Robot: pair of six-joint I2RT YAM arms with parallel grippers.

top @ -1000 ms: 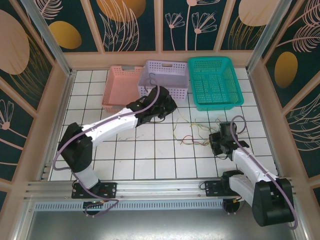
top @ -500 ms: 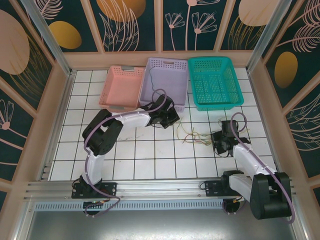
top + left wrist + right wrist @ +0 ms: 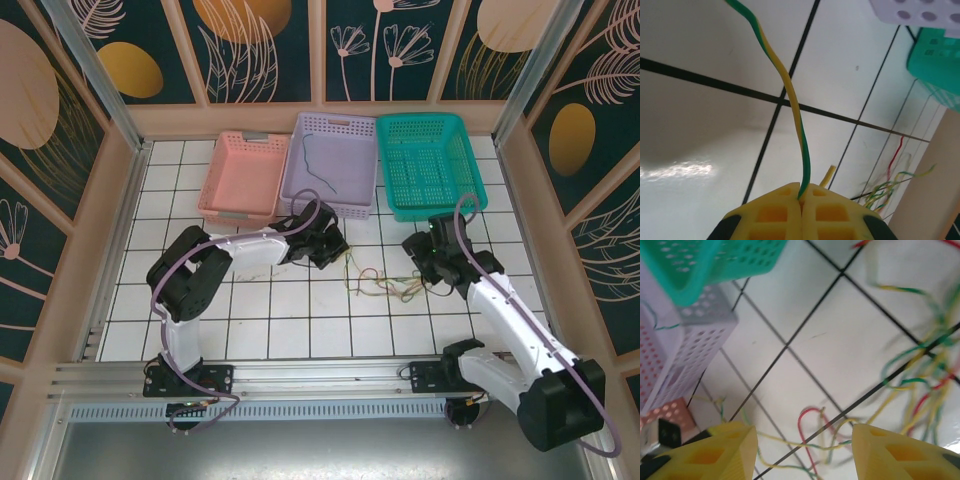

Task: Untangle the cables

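Observation:
The cables (image 3: 380, 285) lie in a loose yellow, green and red tangle on the white tiles between the two arms. My left gripper (image 3: 325, 245) is just left of the tangle, in front of the lilac basket. It is shut on a yellow-green cable (image 3: 790, 100) that runs up from its closed jaws (image 3: 802, 192). The rest of the tangle (image 3: 885, 192) shows at the lower right of the left wrist view. My right gripper (image 3: 425, 255) hovers at the tangle's right end, open (image 3: 804, 440), with a red loop (image 3: 807, 415) and yellow-green strands (image 3: 910, 385) below it and nothing held.
Three baskets stand along the back: pink (image 3: 243, 175), lilac (image 3: 335, 150) with a dark thin cable (image 3: 318, 165) inside, and teal (image 3: 430, 165). The lilac (image 3: 685, 355) and teal (image 3: 715, 265) baskets also show in the right wrist view. Wooden walls close the tiled floor on both sides.
My right gripper has opened and moved up and left over the tangle. The left arm has come down, its gripper still shut, dragging the cables a little leftward.

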